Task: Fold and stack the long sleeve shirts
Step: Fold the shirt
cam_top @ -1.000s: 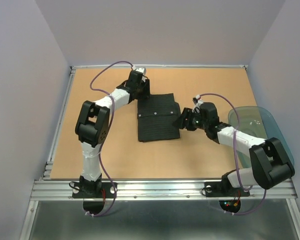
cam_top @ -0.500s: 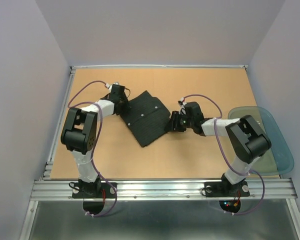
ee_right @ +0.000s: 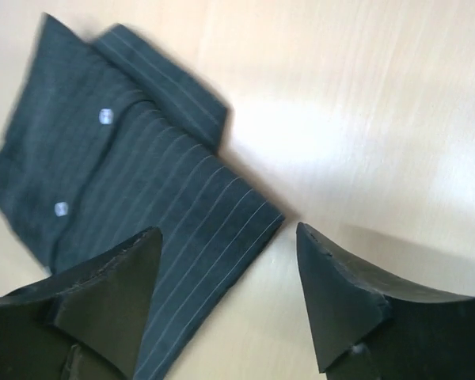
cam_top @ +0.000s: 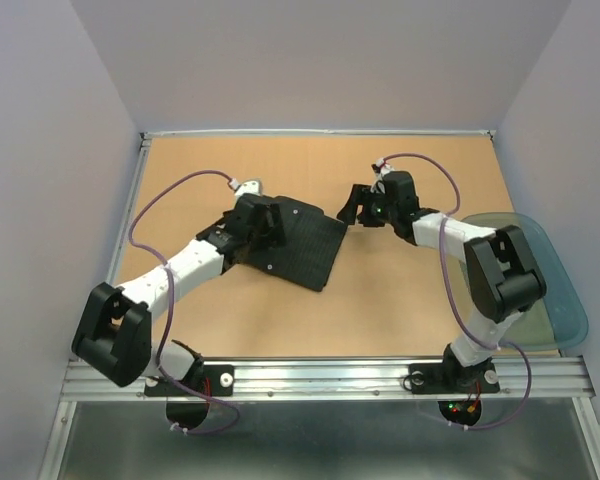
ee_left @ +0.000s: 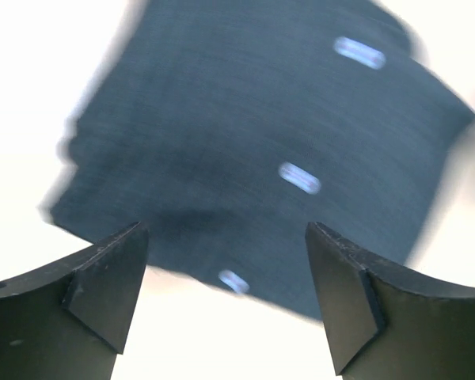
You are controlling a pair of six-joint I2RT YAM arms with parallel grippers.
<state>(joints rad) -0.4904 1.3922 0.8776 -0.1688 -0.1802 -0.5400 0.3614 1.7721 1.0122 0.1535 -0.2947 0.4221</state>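
Observation:
One long sleeve shirt (cam_top: 305,240), black with fine pale pinstripes and small white buttons, lies folded into a flat rectangle, turned at an angle in the middle of the table. My left gripper (cam_top: 263,224) is open at the shirt's left edge; its wrist view shows the blurred shirt (ee_left: 253,142) past the spread fingers. My right gripper (cam_top: 353,207) is open just right of the shirt's far right corner; its wrist view shows that corner (ee_right: 142,190) between and beyond the fingers, with nothing held.
A clear blue-green plastic bin (cam_top: 545,275) stands at the table's right edge. The tan tabletop (cam_top: 400,300) has a metal rail along its near edge (cam_top: 320,375). Grey walls close in the back and sides.
The folded shirt has turned and slid on the table. My left arm has moved toward the near side along the shirt's left edge. My right gripper has moved slightly down and toward the far side.

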